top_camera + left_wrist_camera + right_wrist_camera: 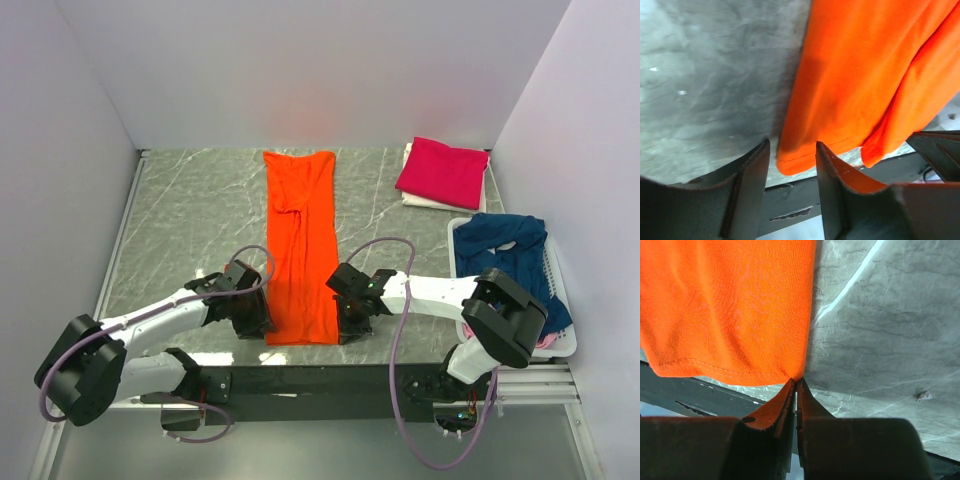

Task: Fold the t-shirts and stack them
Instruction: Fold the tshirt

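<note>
Orange knit cloth is what we are dealing with: the orange t-shirt [300, 250] lies flat on the grey marbled table [190, 220], folded lengthwise into a long strip that runs from the back of the table toward us, its hem at the near edge between the two arms. We judge it light, limp and a little stretchy, with no stiffness to carry a fold by itself. It will sag and drape from wherever we lift it, and the stacked layers may slide apart if only the top one is caught. The best hold, in our view, is the two hem corners, where the stitched edge gives the fingers something firmer. The right gripper [796, 382] has its jaws pressed together on the near-right hem corner, pinching the cloth at its very tip. The left gripper [792, 150] stands with jaws spread, the near-left hem corner lying between them but not clamped. A magenta t-shirt [443, 170] sits folded at the far right, and a navy t-shirt [500, 240] lies heaped in the white basket [566, 347].
</note>
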